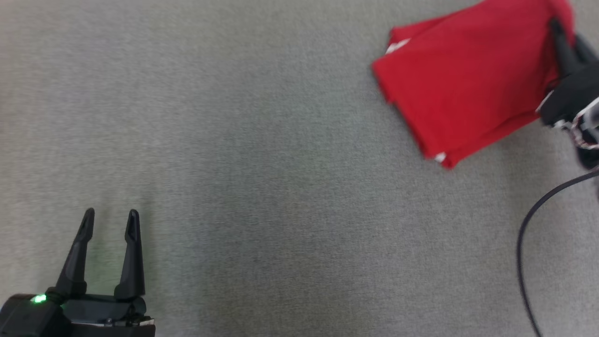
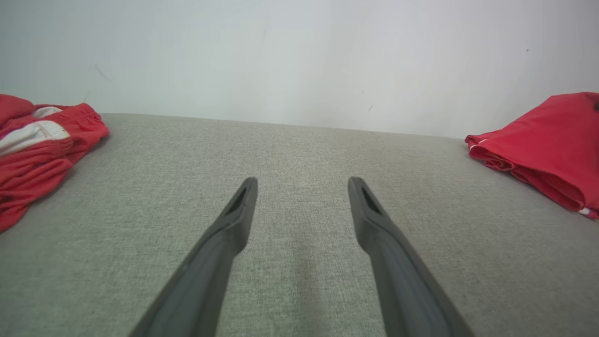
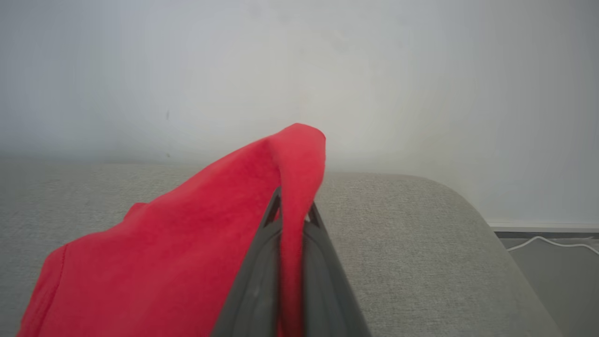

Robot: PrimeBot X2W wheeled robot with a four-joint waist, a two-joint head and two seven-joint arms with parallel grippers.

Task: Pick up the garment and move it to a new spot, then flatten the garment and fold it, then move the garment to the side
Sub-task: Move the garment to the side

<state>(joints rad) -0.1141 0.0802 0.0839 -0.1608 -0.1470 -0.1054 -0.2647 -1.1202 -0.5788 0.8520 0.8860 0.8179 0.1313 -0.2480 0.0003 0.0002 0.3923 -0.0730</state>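
The garment (image 1: 463,79) is red with small white trim, folded into a flat packet at the upper right of the grey cushion (image 1: 262,178). My right gripper (image 1: 559,32) is shut on its right edge, and in the right wrist view the red cloth (image 3: 187,243) is pinched between the fingers (image 3: 262,262) and drapes off to the left. The same garment (image 2: 547,145) lies at the right edge of the left wrist view. My left gripper (image 1: 110,216) stands open at the lower left, over bare cushion (image 2: 299,224), far from the garment.
A second red and white cloth (image 2: 37,150) lies bunched at the left edge of the left wrist view. A pale wall (image 2: 299,56) rises behind the cushion. The cushion's rounded right end (image 3: 458,206) drops to a floor with a white cable (image 3: 547,241). A dark cable (image 1: 529,243) hangs by my right arm.
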